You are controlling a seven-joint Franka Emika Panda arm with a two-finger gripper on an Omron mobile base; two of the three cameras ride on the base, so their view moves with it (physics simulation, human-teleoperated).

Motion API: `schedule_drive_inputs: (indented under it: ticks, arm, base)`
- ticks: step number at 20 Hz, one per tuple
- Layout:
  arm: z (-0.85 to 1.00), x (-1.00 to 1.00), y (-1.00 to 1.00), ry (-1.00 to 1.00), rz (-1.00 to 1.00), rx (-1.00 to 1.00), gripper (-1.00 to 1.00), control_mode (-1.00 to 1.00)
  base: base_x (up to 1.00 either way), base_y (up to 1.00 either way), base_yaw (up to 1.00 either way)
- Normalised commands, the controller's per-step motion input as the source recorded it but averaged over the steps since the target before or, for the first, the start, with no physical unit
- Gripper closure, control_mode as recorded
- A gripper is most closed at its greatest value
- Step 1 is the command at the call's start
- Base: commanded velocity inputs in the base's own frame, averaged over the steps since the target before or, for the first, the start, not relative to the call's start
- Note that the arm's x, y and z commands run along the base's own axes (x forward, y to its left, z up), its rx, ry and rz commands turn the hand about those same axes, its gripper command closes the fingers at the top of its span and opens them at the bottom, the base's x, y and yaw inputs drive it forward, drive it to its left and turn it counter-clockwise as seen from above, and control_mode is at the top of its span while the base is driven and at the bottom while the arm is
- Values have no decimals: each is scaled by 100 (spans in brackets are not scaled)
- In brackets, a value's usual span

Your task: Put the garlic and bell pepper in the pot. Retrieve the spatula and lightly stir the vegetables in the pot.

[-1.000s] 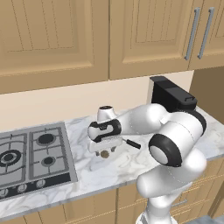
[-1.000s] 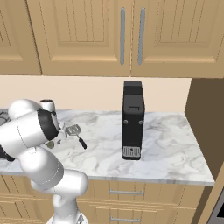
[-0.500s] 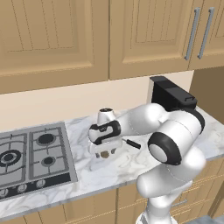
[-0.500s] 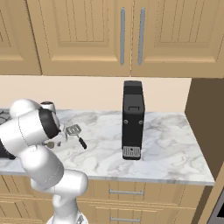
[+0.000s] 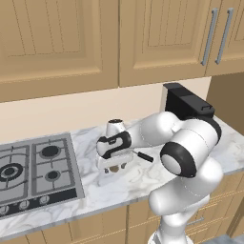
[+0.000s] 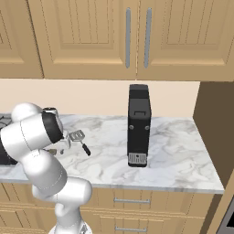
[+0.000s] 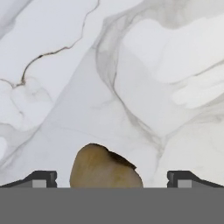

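On a marble counter [image 5: 128, 183] in a simulated kitchen, a gas hob [image 5: 35, 169] sits at the far left of the left base view. Just right of it, the robot's gripper [image 5: 114, 167] points straight down, its jaws spread wide and gripping nothing. Between them lies a small tan-brown lump [image 7: 105, 168] (the garlic, by its colour), resting on the stone; in the hand view the finger tips [image 7: 41, 178] stand well clear of it on either side. Right of the gripper, the spatula [image 6: 79, 140] lies flat on the counter in the right base view, grey head toward the wall, dark handle toward the counter's front edge. Farther right stands a tall black appliance [image 6: 138, 125], upright near the wall. Wooden cabinets [image 5: 114, 43] hang above the whole counter.
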Motion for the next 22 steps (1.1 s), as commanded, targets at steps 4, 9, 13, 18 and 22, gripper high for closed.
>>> schedule_drive_inputs:
  ticks: [4, 9, 13, 18, 22]
  arm:
    - [0, -1, 0, 0, 0, 0, 100, -100]
    - [0, 0, 0, 0, 0, 0, 100, -100]
    - [0, -1, 0, 0, 0, 0, 100, -100]
    - [16, -37, -1, -5, 0, 2, 100, -100]
    - [59, -48, -20, -15, -3, 12, 100, -100]
  base:
    - [0, 0, 0]
    - [0, 0, 0]
    - [0, 0, 0]
    - [0, 0, 0]
    - [0, 0, 0]
